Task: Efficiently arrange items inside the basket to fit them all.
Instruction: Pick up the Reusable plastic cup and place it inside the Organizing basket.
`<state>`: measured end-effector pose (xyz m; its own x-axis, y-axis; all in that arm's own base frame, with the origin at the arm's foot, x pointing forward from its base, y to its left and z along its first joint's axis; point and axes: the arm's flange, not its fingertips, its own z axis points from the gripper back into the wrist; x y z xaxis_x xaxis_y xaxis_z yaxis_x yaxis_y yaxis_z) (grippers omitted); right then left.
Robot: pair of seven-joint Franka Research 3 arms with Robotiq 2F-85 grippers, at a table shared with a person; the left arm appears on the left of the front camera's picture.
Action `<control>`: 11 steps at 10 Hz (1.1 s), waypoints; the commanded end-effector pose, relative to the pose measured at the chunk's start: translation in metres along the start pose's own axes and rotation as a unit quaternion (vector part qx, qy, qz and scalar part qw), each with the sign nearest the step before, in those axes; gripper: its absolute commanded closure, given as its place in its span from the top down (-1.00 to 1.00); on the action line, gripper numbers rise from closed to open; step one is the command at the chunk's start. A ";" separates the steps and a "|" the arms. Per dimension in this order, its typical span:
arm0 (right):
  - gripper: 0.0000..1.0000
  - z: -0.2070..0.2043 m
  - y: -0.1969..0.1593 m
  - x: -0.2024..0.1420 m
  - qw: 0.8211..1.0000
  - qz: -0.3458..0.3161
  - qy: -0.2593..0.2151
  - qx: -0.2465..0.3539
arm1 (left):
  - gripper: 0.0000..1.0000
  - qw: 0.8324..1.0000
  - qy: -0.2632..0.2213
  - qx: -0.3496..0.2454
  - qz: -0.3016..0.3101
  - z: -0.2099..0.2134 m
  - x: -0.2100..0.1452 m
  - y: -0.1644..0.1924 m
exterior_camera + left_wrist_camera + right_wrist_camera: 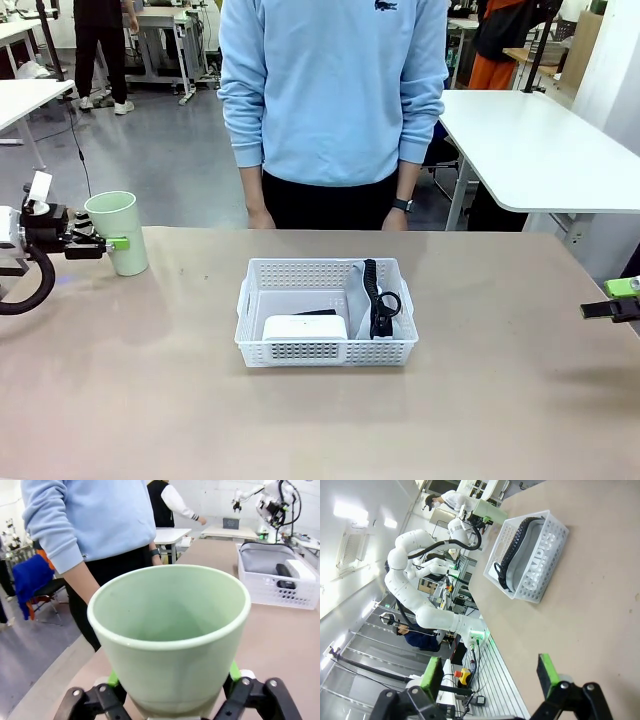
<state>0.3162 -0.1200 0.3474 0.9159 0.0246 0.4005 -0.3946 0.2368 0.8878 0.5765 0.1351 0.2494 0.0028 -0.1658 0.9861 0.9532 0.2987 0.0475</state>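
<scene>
The left gripper (112,243) is clamped on the pale green cup (118,232) near its base, at the surface's (320,420) left edge, well apart from the basket (326,352). The basket (mid-surface) contains the grey pouch (537,562), the white device (304,327) and a black item (318,312). The right gripper (490,672) is spread, grasping nothing.

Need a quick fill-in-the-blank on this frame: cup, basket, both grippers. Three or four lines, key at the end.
1. The left gripper is shut on the pale green ____.
2. The white basket holds a white screen device and a grey pouch lettered ____.
3. The right gripper has its jaws ____, holding nothing.
4. The cup is ____ the basket, off toward the table's left side.

Missing words: cup; CAMPUS; open; outside
</scene>
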 end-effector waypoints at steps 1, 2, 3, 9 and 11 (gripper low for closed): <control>1.00 -0.001 0.000 -0.004 1.000 0.011 0.000 -0.006 | -1.00 1.000 -0.014 0.001 0.005 -0.001 0.005 0.004; 1.00 -0.001 0.000 -0.004 1.000 0.011 0.000 -0.006 | -0.21 1.000 -0.013 0.002 0.004 0.000 0.006 0.004; 1.00 -0.001 0.000 -0.004 1.000 0.011 0.000 -0.006 | -1.00 1.000 -0.015 0.002 0.001 0.002 0.007 0.002; 1.00 -0.001 0.000 -0.004 1.000 0.011 0.000 -0.006 | -0.44 0.999 0.012 -0.017 0.034 0.044 0.095 -0.055; 1.00 -0.001 0.000 -0.004 1.000 0.011 0.000 -0.006 | -1.00 0.998 0.041 -0.042 -0.025 0.069 0.142 -0.109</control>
<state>0.3161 -0.1199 0.3473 0.9159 0.0247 0.4005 -0.3946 0.2371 0.8877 0.4877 0.1523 0.3728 0.0027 -0.2162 0.9763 0.9701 0.2374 0.0499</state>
